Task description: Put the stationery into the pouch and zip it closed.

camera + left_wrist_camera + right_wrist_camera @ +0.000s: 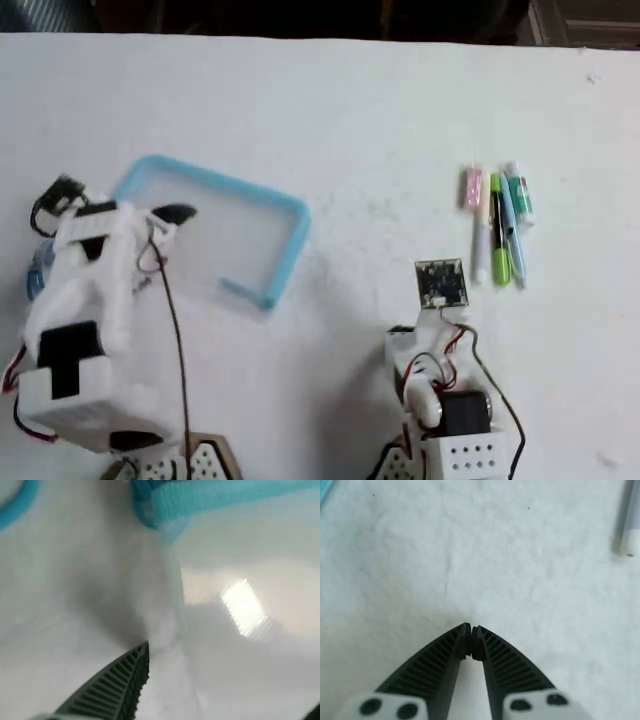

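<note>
Quick rundown, everything placed off the pouch (222,184); it's a see-through one with a blue edge, lying flat on the white worktop (350,120), and one stretch of that edge on its near side looks open. The left gripper (172,214) sits right over the pouch's left end, with the rest of that arm covering the corner. In the left wrist view one ribbed finger (115,690) has its tip over the worktop just beside the clear pouch, and the other is just a dark sliver way off at the corner, so the fingers are spread wide with nothing pinched. The stationery (497,228), a little bundle of pens and markers lying side by side, is well off to the pouch's right, not touching it. The right gripper (471,641) hangs over bare worktop between the pouch and the stationery; its fingers are pressed together tip to tip, holding nothing, and a white pen (631,520) lies off to one side of it.
</note>
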